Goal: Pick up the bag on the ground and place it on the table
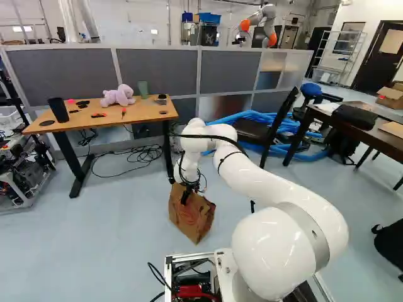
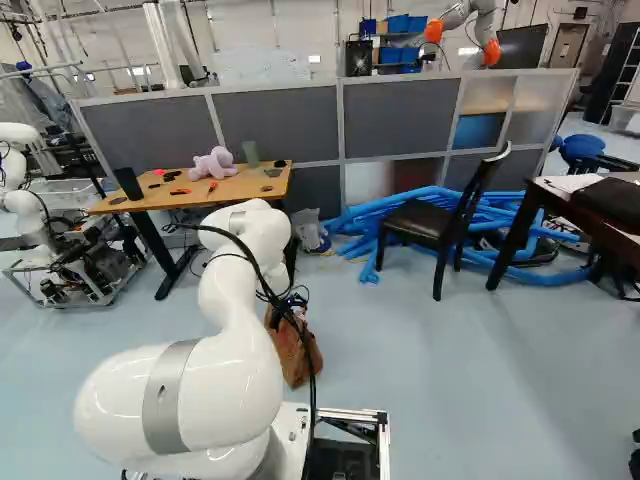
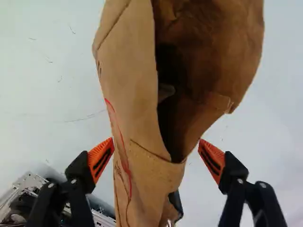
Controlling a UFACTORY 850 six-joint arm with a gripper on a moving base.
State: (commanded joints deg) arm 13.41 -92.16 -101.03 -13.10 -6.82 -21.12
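In the left base view my gripper [image 1: 186, 194] reaches down at the upper part of the brown paper bag [image 1: 192, 217], which stands on the floor ahead of the base. The right base view shows the bag [image 2: 294, 350] partly behind the arm's cables. From the wrist, my gripper [image 3: 156, 156] is open wide, one orange pad on each side of the bag [image 3: 137, 113]; whether a pad touches the paper I cannot tell. The bag's mouth gapes open, dark inside. The wooden table [image 1: 143, 112] stands beyond, at the left of the left base view.
On the table are a pink plush toy [image 1: 118, 95], a black cup [image 1: 58, 109] and small items. A black chair [image 2: 430, 222] and blue tubes [image 2: 350, 240] lie right of it. Another robot [image 2: 20, 200] stands left. Grey partitions [image 1: 157, 69] rise behind the table.
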